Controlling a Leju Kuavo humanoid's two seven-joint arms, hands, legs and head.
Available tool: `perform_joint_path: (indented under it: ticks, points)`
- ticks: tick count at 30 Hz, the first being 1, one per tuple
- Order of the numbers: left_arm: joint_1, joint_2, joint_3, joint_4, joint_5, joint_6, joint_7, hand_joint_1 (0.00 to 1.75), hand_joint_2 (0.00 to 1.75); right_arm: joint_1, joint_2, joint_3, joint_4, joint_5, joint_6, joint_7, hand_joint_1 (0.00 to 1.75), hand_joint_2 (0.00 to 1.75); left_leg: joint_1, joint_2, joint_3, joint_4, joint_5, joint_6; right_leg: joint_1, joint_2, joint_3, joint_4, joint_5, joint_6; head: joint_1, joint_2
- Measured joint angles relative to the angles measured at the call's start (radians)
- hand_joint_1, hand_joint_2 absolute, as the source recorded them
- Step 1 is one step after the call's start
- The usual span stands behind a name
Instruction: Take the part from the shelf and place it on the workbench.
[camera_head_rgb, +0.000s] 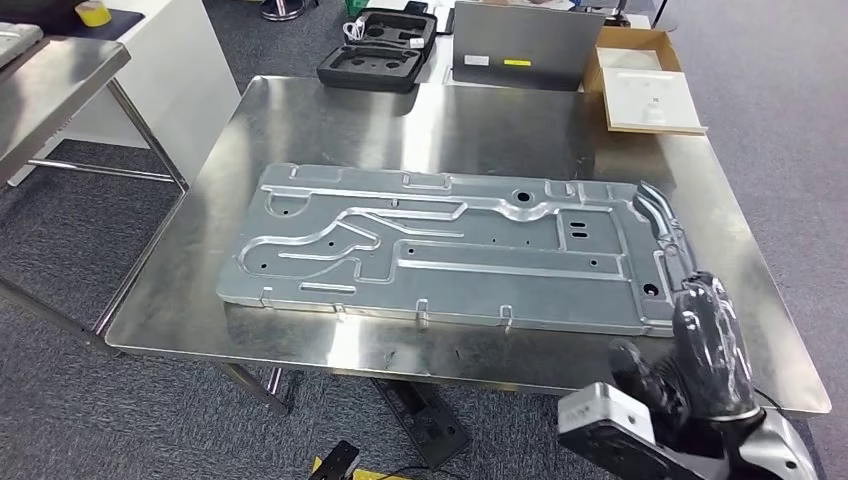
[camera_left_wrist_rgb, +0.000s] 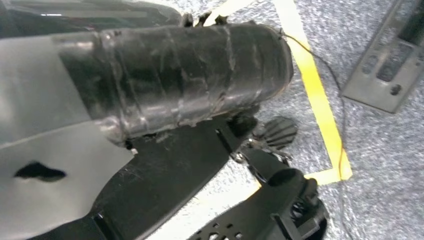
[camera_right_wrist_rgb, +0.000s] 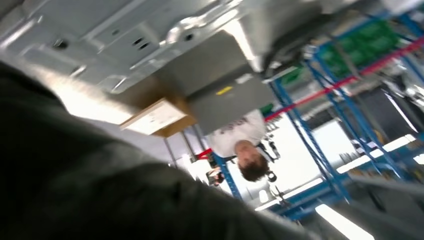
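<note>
My right hand's slim fingers slant over the right end of a large stamped metal panel (camera_head_rgb: 440, 245) on the steel workbench (camera_head_rgb: 480, 120). My right hand (camera_head_rgb: 712, 345), black-gloved, is over the bench's right side, by the panel's near right corner. The hand's dark back (camera_right_wrist_rgb: 75, 175) is blurred in the right wrist view, with the panel (camera_right_wrist_rgb: 125, 35) beyond it. My left arm hangs over the floor. Its grey cover (camera_left_wrist_rgb: 45, 125) is at the edge of the left wrist view, with the fingers visible at the bottom.
At the back of the bench stand a black foam case (camera_head_rgb: 380, 50), a grey box (camera_head_rgb: 525, 45) and an open cardboard box (camera_head_rgb: 645, 90). Another steel table (camera_head_rgb: 50, 90) is at the left. A person in a white shirt (camera_right_wrist_rgb: 240, 132) stands by blue shelving (camera_right_wrist_rgb: 320, 105).
</note>
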Motion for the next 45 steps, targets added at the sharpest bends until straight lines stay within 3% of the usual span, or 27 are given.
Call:
perform_joint_path:
  ticks: [2,5,6,7,8,10,12,13,16,18,20,21,22,23,25,27,29,31,32,34,36,37,38,39,41,43,45]
  points:
    - [0.003,0.000,0.000,0.000,0.003,-0.001,0.001,0.00,0.00,0.038,0.016,-0.016,-0.034,-0.003,-0.025,-0.019,0.00,0.00,0.002,0.003,-0.006,-0.010,0.017,0.015,-0.002,0.003,-0.009,0.020,-0.026,0.008,0.001,0.000]
    - [0.006,0.000,0.000,0.000,0.007,-0.003,0.001,0.00,0.00,0.098,0.037,-0.039,-0.076,-0.003,-0.060,-0.039,0.00,0.00,-0.001,0.006,-0.033,-0.013,0.043,0.032,-0.003,0.006,-0.056,0.177,-0.156,0.011,0.008,0.000]
    - [0.008,0.001,0.000,0.000,0.008,-0.004,0.001,0.00,0.00,0.117,0.044,-0.044,-0.088,-0.003,-0.071,-0.044,0.00,0.00,-0.003,0.006,-0.045,-0.012,0.051,0.033,-0.003,0.006,-0.068,0.234,-0.185,0.012,0.009,0.000]
    - [0.010,0.001,0.000,0.000,0.010,-0.005,0.003,0.00,0.00,0.134,0.051,-0.049,-0.096,-0.005,-0.085,-0.050,0.00,0.00,-0.006,0.007,-0.057,-0.010,0.058,0.033,-0.003,0.006,-0.068,0.264,-0.191,0.012,0.009,0.000]
    - [0.012,0.002,0.000,0.000,0.010,-0.005,0.006,0.00,0.00,0.150,0.057,-0.054,-0.104,-0.011,-0.103,-0.057,0.00,0.00,-0.007,0.007,-0.070,-0.007,0.066,0.033,-0.003,0.006,-0.051,0.261,-0.176,0.011,0.009,0.000]
    - [0.013,0.003,0.000,0.000,0.013,-0.007,0.016,0.00,0.00,0.186,0.071,-0.066,-0.113,-0.046,-0.155,-0.086,0.00,0.00,-0.008,0.007,-0.098,0.002,0.081,0.029,-0.003,0.006,0.032,0.156,-0.127,0.007,0.009,0.000]
    - [0.014,0.003,0.000,0.000,0.017,-0.008,0.028,0.00,0.00,0.227,0.087,-0.081,-0.115,-0.114,-0.220,-0.139,0.00,0.00,-0.010,0.005,-0.117,0.012,0.093,0.020,0.002,0.006,0.111,0.029,-0.116,0.002,0.008,0.000]
    - [0.015,0.004,0.000,0.000,0.019,-0.009,0.033,0.00,0.00,0.246,0.094,-0.089,-0.115,-0.151,-0.250,-0.170,0.00,0.00,-0.011,0.004,-0.120,0.014,0.099,0.015,0.004,0.007,0.127,-0.005,-0.122,-0.002,0.009,0.000]
    - [0.018,0.007,0.000,0.000,0.027,-0.011,0.047,0.00,0.00,0.312,0.118,-0.110,-0.110,-0.306,-0.318,-0.283,0.00,0.00,-0.007,0.002,-0.125,0.015,0.110,-0.003,0.008,0.007,0.115,-0.019,-0.106,-0.020,0.014,0.000]
    - [0.019,0.009,0.000,0.000,0.034,-0.012,0.054,0.00,0.00,0.358,0.141,-0.130,-0.099,-0.443,-0.340,-0.363,0.00,0.00,-0.003,0.001,-0.142,0.055,0.050,-0.015,0.005,0.003,0.094,-0.022,-0.084,-0.036,0.013,0.000]
    - [0.017,0.010,0.000,0.000,0.041,-0.010,0.056,0.00,0.00,0.405,0.170,-0.160,-0.075,-0.547,-0.350,-0.427,0.00,0.00,0.002,0.002,-0.163,0.157,-0.058,-0.026,0.004,0.000,0.067,-0.021,-0.062,-0.045,0.010,0.000]
    - [0.017,0.010,0.001,0.000,0.044,-0.008,0.056,0.00,0.00,0.428,0.188,-0.178,-0.057,-0.577,-0.352,-0.451,0.00,0.00,0.004,0.002,-0.169,0.215,-0.096,-0.030,0.005,-0.001,0.054,-0.021,-0.051,-0.046,0.010,0.000]
    - [0.016,0.010,0.001,0.000,0.046,-0.007,0.056,0.00,0.00,0.449,0.207,-0.199,-0.037,-0.593,-0.354,-0.469,0.00,0.44,0.005,0.002,-0.165,0.259,-0.107,-0.032,0.005,-0.001,0.039,-0.020,-0.039,-0.045,0.010,0.000]
    - [0.016,0.010,0.001,0.000,0.048,-0.007,0.055,0.00,0.00,0.468,0.227,-0.221,-0.014,-0.604,-0.354,-0.484,0.00,0.87,0.005,0.002,-0.149,0.278,-0.095,-0.032,0.005,-0.001,0.023,-0.018,-0.027,-0.044,0.010,0.000]
    - [0.016,0.010,0.001,0.000,0.052,-0.005,0.057,0.00,0.00,0.501,0.273,-0.271,0.040,-0.629,-0.353,-0.509,0.00,1.75,0.004,0.002,-0.072,0.217,-0.038,-0.026,0.006,0.000,-0.009,-0.013,-0.004,-0.042,0.010,0.000]
    - [0.011,0.008,0.001,-0.005,0.061,0.014,0.065,0.00,0.00,0.523,0.321,-0.322,0.104,-0.670,-0.342,-0.540,0.00,0.87,-0.001,0.000,0.040,0.064,-0.033,-0.015,0.006,0.000,-0.032,-0.009,0.016,-0.035,0.010,0.000]
    - [-0.003,0.000,0.001,-0.025,0.069,0.057,0.092,0.00,0.00,0.529,0.361,-0.374,0.179,-0.698,-0.322,-0.563,0.00,0.00,-0.008,-0.001,0.097,-0.037,-0.056,-0.005,0.004,-0.002,-0.039,-0.014,0.038,-0.024,0.009,0.000]
    - [-0.014,-0.007,0.002,-0.057,0.066,0.100,0.129,0.00,0.00,0.525,0.394,-0.432,0.267,-0.704,-0.304,-0.563,0.00,0.00,-0.010,0.000,0.093,-0.056,-0.042,0.007,0.002,-0.003,-0.040,-0.024,0.058,-0.012,0.008,0.000]
    - [-0.017,-0.010,0.003,-0.073,0.063,0.114,0.140,0.00,0.00,0.521,0.408,-0.459,0.315,-0.705,-0.295,-0.561,0.00,0.00,-0.009,0.003,0.086,-0.062,-0.028,0.015,0.001,0.000,-0.043,-0.022,0.052,-0.007,0.009,0.000]
    - [-0.022,-0.015,0.006,-0.097,0.060,0.124,0.147,0.00,0.00,0.491,0.427,-0.505,0.439,-0.688,-0.294,-0.567,0.00,0.00,-0.005,0.011,0.061,-0.071,0.004,0.029,-0.001,0.005,-0.064,0.033,-0.022,0.001,0.016,0.000]
    - [-0.028,-0.021,0.009,-0.111,0.060,0.122,0.143,0.00,0.00,0.427,0.437,-0.551,0.614,-0.617,-0.312,-0.595,0.00,0.00,-0.007,0.018,0.026,-0.069,0.033,0.036,-0.004,0.006,-0.094,0.154,-0.126,0.007,0.020,0.000]
    - [-0.031,-0.026,0.010,-0.116,0.060,0.119,0.141,0.00,0.00,0.393,0.441,-0.578,0.710,-0.573,-0.320,-0.612,0.00,0.00,-0.009,0.021,0.006,-0.066,0.047,0.037,-0.006,0.006,-0.100,0.210,-0.146,0.011,0.021,0.000]
    - [-0.034,-0.030,0.011,-0.121,0.060,0.116,0.139,0.00,0.00,0.361,0.446,-0.605,0.804,-0.538,-0.322,-0.626,0.00,0.00,-0.009,0.022,-0.016,-0.061,0.060,0.037,-0.006,0.006,-0.097,0.245,-0.139,0.013,0.021,0.000]
    - [-0.036,-0.033,0.013,-0.125,0.061,0.112,0.137,0.00,0.00,0.329,0.453,-0.634,0.904,-0.518,-0.323,-0.632,0.00,0.00,-0.010,0.022,-0.041,-0.054,0.073,0.035,-0.008,0.006,-0.078,0.250,-0.112,0.015,0.021,0.000]
    - [-0.037,-0.037,0.015,-0.134,0.068,0.099,0.134,0.00,0.00,0.263,0.469,-0.683,1.100,-0.522,-0.323,-0.611,0.00,0.00,-0.010,0.022,-0.088,-0.034,0.095,0.028,-0.013,0.006,0.006,0.167,-0.067,0.019,0.021,0.000]
    - [-0.038,-0.039,0.016,-0.142,0.079,0.089,0.131,0.00,0.00,0.215,0.486,-0.720,1.259,-0.540,-0.326,-0.555,0.00,0.00,-0.013,0.021,-0.121,-0.009,0.109,0.019,-0.012,0.009,0.100,0.033,-0.097,0.015,0.019,0.000]
    - [-0.038,-0.041,0.018,-0.146,0.090,0.087,0.129,0.00,0.00,0.188,0.507,-0.749,1.380,-0.545,-0.316,-0.480,0.00,0.00,-0.011,0.019,-0.134,0.004,0.122,0.009,-0.003,0.011,0.128,-0.027,-0.124,0.002,0.018,0.000]
